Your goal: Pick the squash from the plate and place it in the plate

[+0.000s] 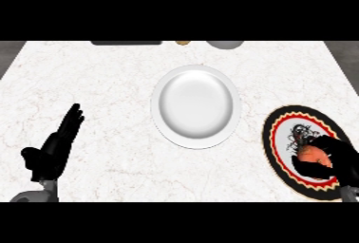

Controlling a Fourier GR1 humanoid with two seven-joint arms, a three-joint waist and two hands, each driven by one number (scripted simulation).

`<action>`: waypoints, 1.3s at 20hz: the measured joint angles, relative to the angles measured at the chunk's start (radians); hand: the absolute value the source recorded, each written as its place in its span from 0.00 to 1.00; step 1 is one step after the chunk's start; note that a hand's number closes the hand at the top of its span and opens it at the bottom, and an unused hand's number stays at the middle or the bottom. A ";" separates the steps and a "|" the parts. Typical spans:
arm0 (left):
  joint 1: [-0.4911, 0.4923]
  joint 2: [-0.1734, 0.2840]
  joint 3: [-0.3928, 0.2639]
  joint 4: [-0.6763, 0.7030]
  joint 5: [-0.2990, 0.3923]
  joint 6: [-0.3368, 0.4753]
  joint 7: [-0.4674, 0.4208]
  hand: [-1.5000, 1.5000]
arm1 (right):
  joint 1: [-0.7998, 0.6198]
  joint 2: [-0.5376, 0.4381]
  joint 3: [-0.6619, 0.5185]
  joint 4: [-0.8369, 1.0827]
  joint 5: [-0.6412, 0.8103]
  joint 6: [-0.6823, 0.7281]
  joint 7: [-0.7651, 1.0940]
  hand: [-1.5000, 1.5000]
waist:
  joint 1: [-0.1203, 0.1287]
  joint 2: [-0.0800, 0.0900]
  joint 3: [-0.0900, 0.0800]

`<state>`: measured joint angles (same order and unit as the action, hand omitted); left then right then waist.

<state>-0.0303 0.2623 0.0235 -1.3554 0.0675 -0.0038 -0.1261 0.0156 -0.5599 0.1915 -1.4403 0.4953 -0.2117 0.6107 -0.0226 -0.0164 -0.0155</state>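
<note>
At the far left I see my left hand point(52, 149) resting open over the counter point(105, 95), fingers point(72, 117) straight and together, holding nothing. In the middle sits a plain white plate point(196, 105), well apart from both hands. At the right, the patterned plate point(282, 124) with black, red and cream bands carries the orange squash point(313, 155). My right hand point(341, 159) is on it there, fingers curled round the squash.

Kitchen, marble counter point(105, 95), white plate point(196, 107)
</note>
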 measured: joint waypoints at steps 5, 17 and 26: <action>-0.002 0.002 0.009 -0.004 0.003 -0.005 0.007 0.50 | 0.171 -0.046 0.056 -0.223 0.124 -0.079 -0.050 1.00 | -0.004 0.005 0.009; -0.007 0.001 0.022 0.000 -0.003 -0.023 0.004 0.50 | 0.437 -0.104 0.053 -0.838 0.351 -0.076 0.072 1.00 | 0.006 0.011 0.014; -0.033 -0.014 0.017 0.011 -0.022 -0.022 0.005 0.50 | 0.253 -0.074 0.047 -0.892 0.409 -0.008 0.160 1.00 | 0.019 0.014 0.014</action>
<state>-0.0635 0.2481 0.0400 -1.3445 0.0456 -0.0261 -0.1207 0.2684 -0.6344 0.2381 -2.3324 0.9047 -0.2195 0.7710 -0.0037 -0.0019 -0.0014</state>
